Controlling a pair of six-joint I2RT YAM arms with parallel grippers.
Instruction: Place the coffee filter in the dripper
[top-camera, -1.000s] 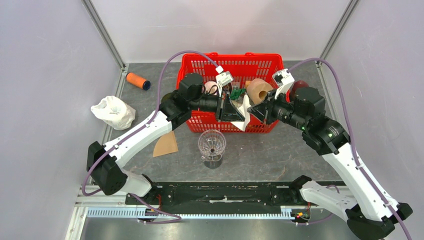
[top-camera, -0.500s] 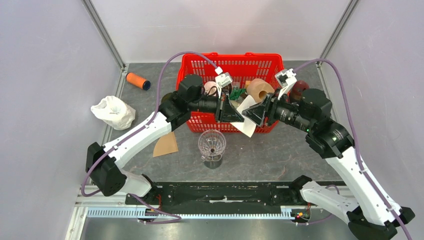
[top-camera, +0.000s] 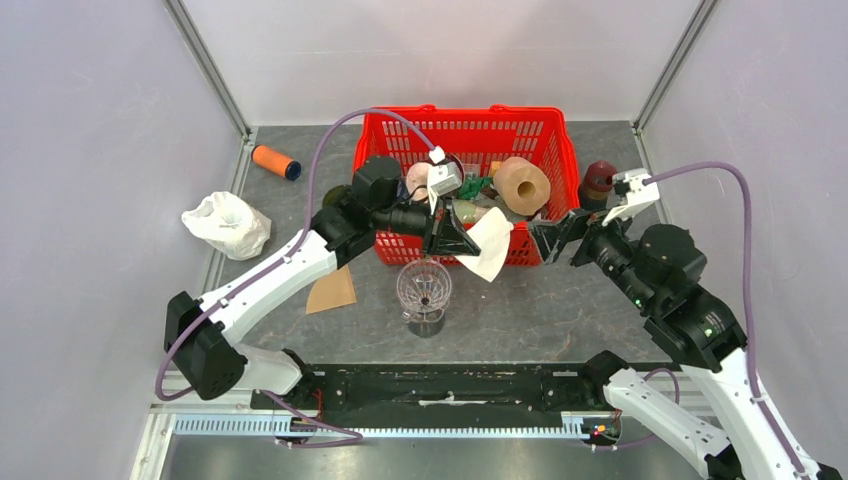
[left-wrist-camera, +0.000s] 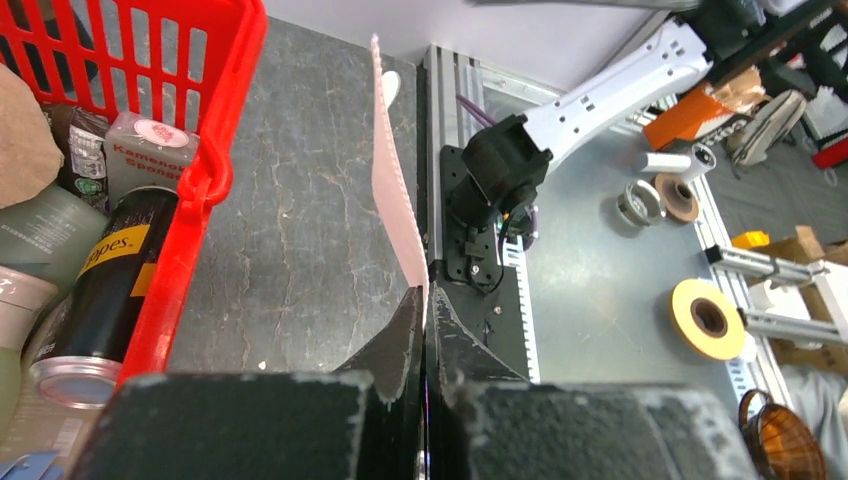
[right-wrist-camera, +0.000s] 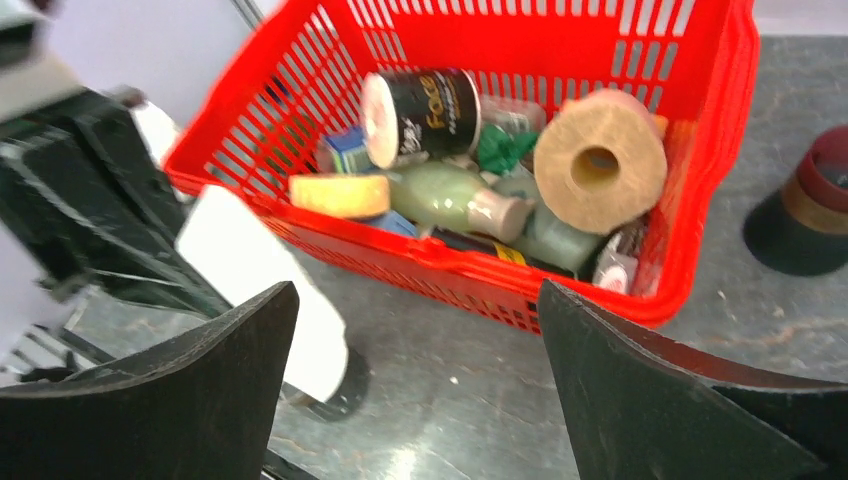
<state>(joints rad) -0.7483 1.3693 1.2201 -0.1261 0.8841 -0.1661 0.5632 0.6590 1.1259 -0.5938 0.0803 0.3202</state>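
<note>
dripper: clear ribbed cone dripper stands upright near the tabletop's near edge.
left claw: left gripper is clamped on the filter's edge.
filter: white paper coffee filter hangs flat in the air by the near wall of the red plastic basket, beyond the dripper.
right claw: right gripper gapes wide, holding nothing.
risk: the filter looks unopened; lowered like this, it may lie across the rim or tip the dripper.

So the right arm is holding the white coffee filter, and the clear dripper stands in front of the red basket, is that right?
Not quite: the left jaws hold the coffee filter, shut on its edge, as the left wrist view shows; the right jaws stand open and empty. The dripper does stand in front of the red basket.
</note>
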